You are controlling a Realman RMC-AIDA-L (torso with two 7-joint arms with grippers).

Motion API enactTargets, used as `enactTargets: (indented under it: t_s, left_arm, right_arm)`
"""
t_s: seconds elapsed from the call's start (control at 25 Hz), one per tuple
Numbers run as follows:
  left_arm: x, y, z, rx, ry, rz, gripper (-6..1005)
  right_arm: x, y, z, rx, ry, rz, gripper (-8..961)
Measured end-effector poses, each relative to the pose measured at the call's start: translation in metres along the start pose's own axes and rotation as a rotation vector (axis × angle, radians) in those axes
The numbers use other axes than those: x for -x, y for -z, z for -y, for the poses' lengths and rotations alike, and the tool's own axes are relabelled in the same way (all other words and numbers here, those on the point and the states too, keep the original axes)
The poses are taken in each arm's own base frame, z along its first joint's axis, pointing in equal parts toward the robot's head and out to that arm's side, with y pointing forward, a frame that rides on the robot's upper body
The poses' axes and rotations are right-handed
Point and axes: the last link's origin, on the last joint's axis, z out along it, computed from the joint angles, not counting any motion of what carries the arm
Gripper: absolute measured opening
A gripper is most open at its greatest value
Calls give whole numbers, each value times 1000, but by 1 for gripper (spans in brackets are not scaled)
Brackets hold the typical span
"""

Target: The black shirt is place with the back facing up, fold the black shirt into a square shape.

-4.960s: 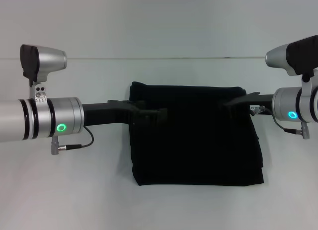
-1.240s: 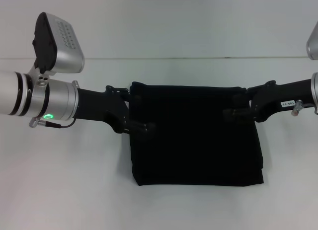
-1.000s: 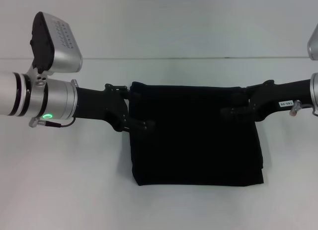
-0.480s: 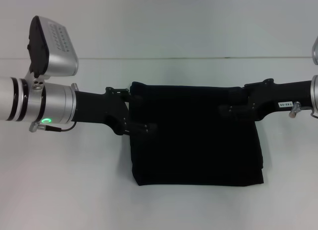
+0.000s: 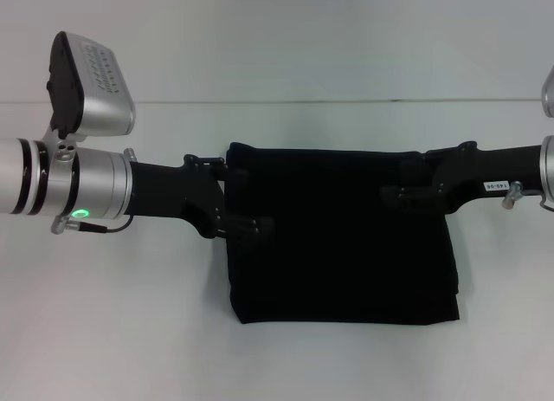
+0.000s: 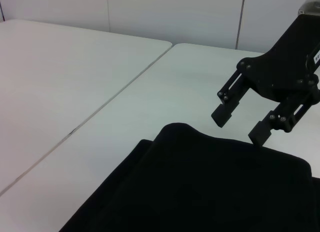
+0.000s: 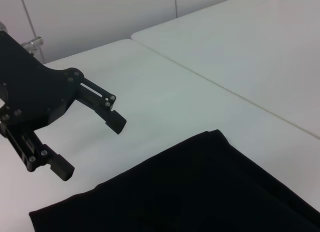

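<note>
Folded black shirt point(image 5: 342, 236) on table point(image 5: 112, 332)

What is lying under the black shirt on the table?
Around the folded black shirt only bare white table shows. Anything beneath it is covered by the cloth. Both grippers, left and right, are open above its edges, holding nothing.

Both arms reach inward from opposite sides, forearms roughly level and pointing toward each other. The left gripper point(image 5: 247, 202) has its wrist rolled, so one finger lies farther from the robot and the other nearer, with a clear gap between them. The right gripper point(image 5: 400, 183) mirrors it, its two fingers point(image 6: 222, 113) likewise parted and nothing between them.
</note>
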Motion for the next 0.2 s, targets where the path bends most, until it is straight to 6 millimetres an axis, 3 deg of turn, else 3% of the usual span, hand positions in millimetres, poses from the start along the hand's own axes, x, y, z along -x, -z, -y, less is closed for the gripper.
enactTargets:
  t_s: [0.2]
  left_arm:
    - [1, 0, 0, 0, 3, 0, 886]
  right_arm:
    - [-2, 0, 0, -6, -8, 0, 613]
